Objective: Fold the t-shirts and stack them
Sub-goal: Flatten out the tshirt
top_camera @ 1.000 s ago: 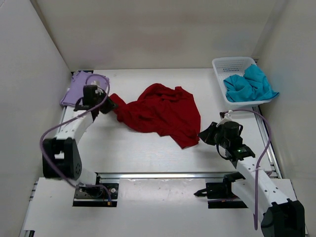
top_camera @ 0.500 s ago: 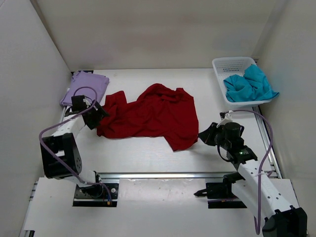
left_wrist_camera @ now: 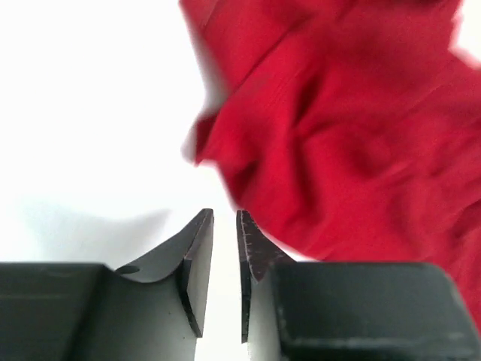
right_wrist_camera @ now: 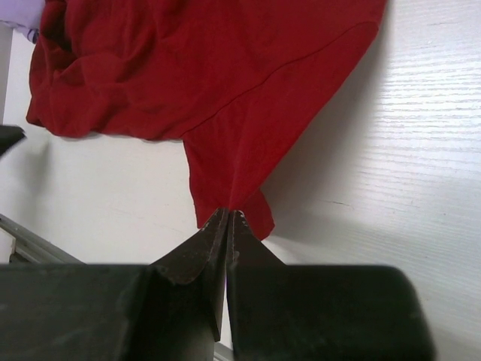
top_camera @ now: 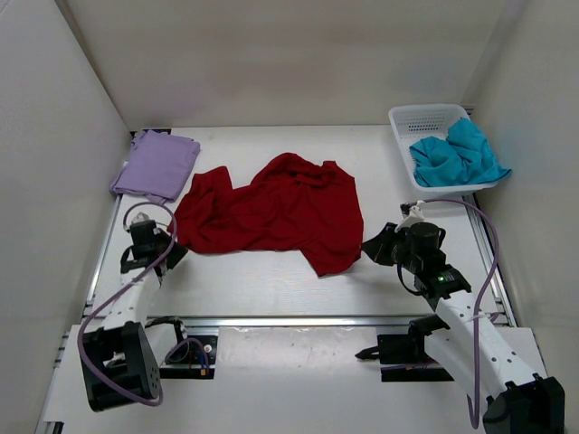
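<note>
The red t-shirt [top_camera: 271, 212] lies rumpled across the middle of the bench [top_camera: 244, 280]. Its near-right corner meets the tips of the right fingers [right_wrist_camera: 199, 252], which are pressed together; whether they pinch cloth is unclear. The right arm [top_camera: 452, 298] reaches low from the near edge. The left arm [top_camera: 136, 289] sits by the left edge. The left fingers [left_wrist_camera: 192, 256] are slightly apart and empty, just short of the shirt. The lavender t-shirt [top_camera: 156, 165] lies at the far-left corner, and the teal t-shirt [top_camera: 457, 155] is in the basket [top_camera: 421, 116] at the far-right corner.

White arms [top_camera: 473, 336], black joints [top_camera: 118, 363], purple cables [top_camera: 480, 298], dark-fingered left gripper [left_wrist_camera: 224, 218] and right gripper [right_wrist_camera: 228, 214]
</note>
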Tool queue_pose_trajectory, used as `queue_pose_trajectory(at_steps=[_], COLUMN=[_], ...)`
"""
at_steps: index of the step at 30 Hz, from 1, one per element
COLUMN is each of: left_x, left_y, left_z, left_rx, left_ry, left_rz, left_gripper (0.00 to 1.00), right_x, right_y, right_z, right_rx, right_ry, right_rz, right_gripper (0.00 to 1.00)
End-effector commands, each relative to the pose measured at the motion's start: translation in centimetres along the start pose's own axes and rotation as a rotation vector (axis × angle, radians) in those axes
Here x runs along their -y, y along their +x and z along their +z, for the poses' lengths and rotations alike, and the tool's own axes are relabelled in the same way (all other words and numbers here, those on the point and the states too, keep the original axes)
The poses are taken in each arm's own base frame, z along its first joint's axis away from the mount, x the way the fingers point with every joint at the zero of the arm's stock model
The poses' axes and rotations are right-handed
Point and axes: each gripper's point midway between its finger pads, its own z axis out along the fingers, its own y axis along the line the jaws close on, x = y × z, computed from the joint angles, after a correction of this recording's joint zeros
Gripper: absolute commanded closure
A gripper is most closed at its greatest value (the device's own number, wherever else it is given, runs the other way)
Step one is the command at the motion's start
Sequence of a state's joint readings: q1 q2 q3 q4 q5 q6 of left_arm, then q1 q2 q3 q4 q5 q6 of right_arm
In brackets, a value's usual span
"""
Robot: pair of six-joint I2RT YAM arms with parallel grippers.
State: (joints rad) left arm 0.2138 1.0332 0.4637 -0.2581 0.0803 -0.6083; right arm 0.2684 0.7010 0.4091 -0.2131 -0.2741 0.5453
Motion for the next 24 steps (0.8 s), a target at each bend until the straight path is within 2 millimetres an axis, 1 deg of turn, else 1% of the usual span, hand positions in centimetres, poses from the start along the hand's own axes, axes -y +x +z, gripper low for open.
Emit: queue_pose_trajectory(at_steps=[1, 2, 3, 4, 5, 6, 7, 9, 10, 11, 12, 13, 14, 16, 19, 22, 23, 24], left_x=[0.3, 0.1, 0.3, 0.1, -0.4, -0.1, -0.2, 0.5, 1.0, 1.1, 1.5, 1.8, 2.0, 2.4, 2.7, 1.9, 1.9, 1.6], left_y=[-0.2, -0.3, -0.2, -0.4, 0.0, 0.0, 0.0, 0.1, 0.0, -0.1, -0.1, -0.2, -0.5, -1.0, -1.6, -1.8, -2.2, -2.0], left_z=[-0.6, -0.7, -0.7, -0.8, -0.5, -0.4, -0.2, 0.0, 0.1, 0.1, 0.2, 0.1, 0.2, 0.3, 0.6, 1.0, 0.9, 0.9], left_rx=[0.077, 0.093, 0.109, 0.122, 0.119, 0.123, 0.122, 0.130, 0.141, 0.156, 0.161, 0.168, 0.174, 0.194, 0.201, 0.210, 0.218, 0.213], left_ry=[0.025, 0.034, 0.053, 0.049, 0.043, 0.061, 0.064, 0.121, 0.145, 0.149, 0.165, 0.171, 0.175, 0.185, 0.185, 0.142, 0.138, 0.128], left_rz=[-0.077, -0.100, -0.100, -0.116, -0.139, -0.145, -0.166, -0.209, -0.236, -0.268, -0.277, -0.297, -0.326, -0.359, -0.392, -0.390, -0.387, -0.384], left_gripper=[0.71, 0.66, 0.54, 0.46, 0.43, 0.40, 0.39, 0.42, 0.45, 0.50, 0.52, 0.57, 0.62, 0.66, 0.64, 0.58, 0.58, 0.57], right_x=[-1.2, -1.2, -1.2, -1.1, -1.3, -1.3, -1.4, -1.4, -1.2, -1.3, -1.4, -1.2, -1.4, -1.2, -1.3, -1.3, -1.5, -1.4], right_y=[-1.5, -1.5, -1.6, -1.1, -1.0, -1.2, -0.9, -0.7, -0.4, -0.8, -0.7, -0.4, -0.5, -0.4, 0.0, -0.4, -0.2, -0.4], right_z=[0.0, 0.0, 0.0, 0.1, 0.1, 0.1, 0.1, 0.1, 0.3, 0.3, 0.3, 0.3, 0.3, 0.4, 0.5, 0.4, 0.4, 0.4], right_rx=[0.053, 0.058, 0.066, 0.054, 0.048, 0.060, 0.048, 0.041, 0.034, 0.039, 0.041, 0.031, 0.038, 0.033, 0.019, 0.031, 0.020, 0.030], right_ry=[-0.043, -0.043, -0.046, -0.047, -0.052, -0.051, -0.060, -0.057, -0.061, -0.059, -0.066, -0.065, -0.071, -0.063, -0.070, -0.071, -0.077, -0.076], right_rz=[-0.034, -0.030, -0.030, -0.024, -0.030, -0.029, -0.034, -0.024, -0.026, -0.027, -0.026, -0.027, -0.027, -0.015, -0.020, -0.021, -0.018, -0.020], right_gripper=[1.00, 1.00, 1.00, 1.00, 1.00, 1.00, 0.99, 1.00, 1.00, 1.00, 1.00, 1.00, 1.00, 1.00, 1.00, 1.00, 1.00, 1.00])
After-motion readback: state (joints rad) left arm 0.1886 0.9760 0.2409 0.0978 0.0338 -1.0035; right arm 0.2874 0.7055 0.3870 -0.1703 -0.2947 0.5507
